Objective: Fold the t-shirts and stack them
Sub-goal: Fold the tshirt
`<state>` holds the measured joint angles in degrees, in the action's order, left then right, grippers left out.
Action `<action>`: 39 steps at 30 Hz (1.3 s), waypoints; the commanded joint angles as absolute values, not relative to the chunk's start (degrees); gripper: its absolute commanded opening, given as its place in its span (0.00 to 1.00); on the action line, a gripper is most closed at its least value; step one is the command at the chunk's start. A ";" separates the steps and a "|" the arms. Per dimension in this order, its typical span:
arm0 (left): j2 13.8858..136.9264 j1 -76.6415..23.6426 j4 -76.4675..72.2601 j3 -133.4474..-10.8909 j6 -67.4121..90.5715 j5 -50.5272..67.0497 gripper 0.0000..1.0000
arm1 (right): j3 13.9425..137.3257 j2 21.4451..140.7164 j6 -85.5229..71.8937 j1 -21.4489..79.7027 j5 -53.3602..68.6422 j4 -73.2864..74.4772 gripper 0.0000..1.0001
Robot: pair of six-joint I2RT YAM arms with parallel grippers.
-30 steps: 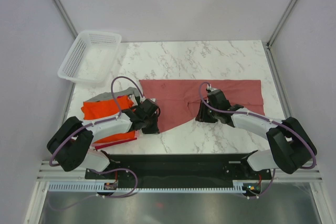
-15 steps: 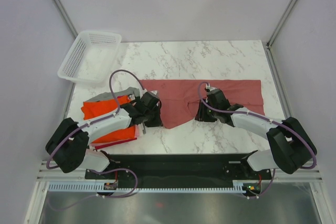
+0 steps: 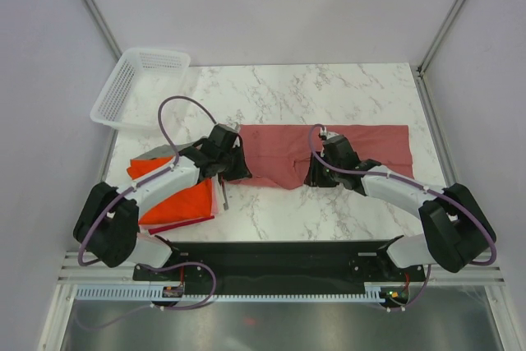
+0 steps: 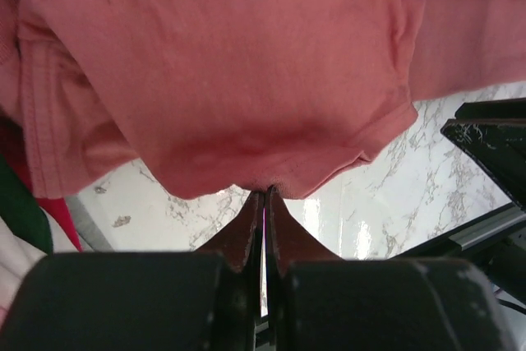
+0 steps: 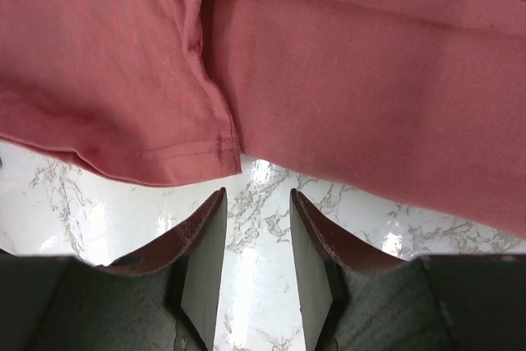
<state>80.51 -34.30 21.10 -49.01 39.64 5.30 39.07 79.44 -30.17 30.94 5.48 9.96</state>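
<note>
A dusty pinkish-red t-shirt (image 3: pixel 345 150) lies spread across the middle of the marble table. My left gripper (image 3: pixel 237 168) is at the shirt's left end, shut on its hem. In the left wrist view the fingertips pinch the cloth edge (image 4: pixel 265 192) and the shirt (image 4: pixel 246 63) hangs bunched above the marble. My right gripper (image 3: pixel 314 180) sits at the shirt's near edge, open. In the right wrist view its fingers (image 5: pixel 209 219) hover over bare marble just short of the hem (image 5: pixel 164 162). A stack of folded t-shirts, orange-red (image 3: pixel 177 199) on top, lies at the left.
A white mesh basket (image 3: pixel 140 88) stands at the far left corner, partly off the table. Grey cloth (image 3: pixel 152 154) and a pink/white edge (image 3: pixel 216 200) show around the orange-red stack. A black base plate (image 3: pixel 279 256) runs along the near edge.
My left gripper has moved away from the near edge toward the back, taking the shirt's near-left flap with it. The right gripper has stayed put.
</note>
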 commanded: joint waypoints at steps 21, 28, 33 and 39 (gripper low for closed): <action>88.41 -27.42 19.95 -57.48 33.13 9.23 0.02 | 39.90 75.15 -27.77 31.20 2.29 10.11 0.45; 91.67 -26.72 19.69 -59.24 32.52 8.88 0.02 | 40.17 74.88 -27.07 31.20 2.46 10.02 0.45; 93.95 -26.19 19.25 -60.55 32.08 7.91 0.02 | 40.08 75.06 -27.16 31.20 5.09 8.09 0.43; 95.10 -26.02 18.63 -61.61 32.08 6.94 0.02 | 40.78 78.48 -29.26 31.20 13.08 2.03 0.37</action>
